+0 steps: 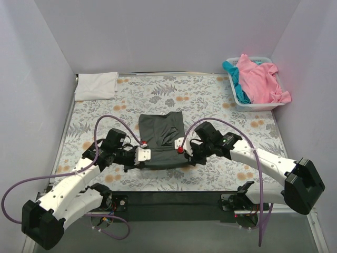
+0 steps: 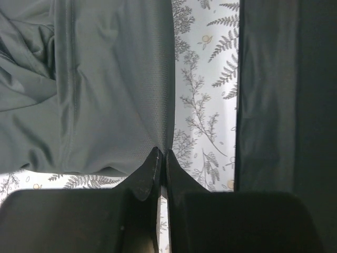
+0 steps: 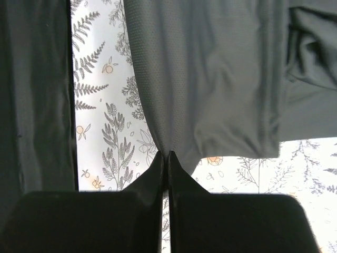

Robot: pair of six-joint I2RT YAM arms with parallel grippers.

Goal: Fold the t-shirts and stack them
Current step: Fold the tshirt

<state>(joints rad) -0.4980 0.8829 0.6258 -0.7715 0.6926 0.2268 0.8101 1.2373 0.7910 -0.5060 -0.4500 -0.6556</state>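
Note:
The dark charcoal grey t-shirt [image 1: 162, 137] lies partly folded in the middle of the floral cloth. My left gripper [image 1: 143, 155] is shut on its near left corner; the left wrist view shows the cloth [image 2: 105, 95] pinched at the fingertips [image 2: 154, 158]. My right gripper [image 1: 179, 149] is shut on its near right corner; the right wrist view shows the cloth [image 3: 210, 74] pinched at the tips. Both corners are lifted slightly. A folded white t-shirt [image 1: 96, 85] lies at the far left. The pink t-shirt [image 1: 260, 80] and teal t-shirt [image 1: 238, 87] lie in the basket.
The white plastic basket [image 1: 258, 105] stands at the far right corner. The floral table cloth [image 1: 221, 105] covers the table between white walls. A black strip [image 1: 174, 203] runs along the near edge between the arm bases.

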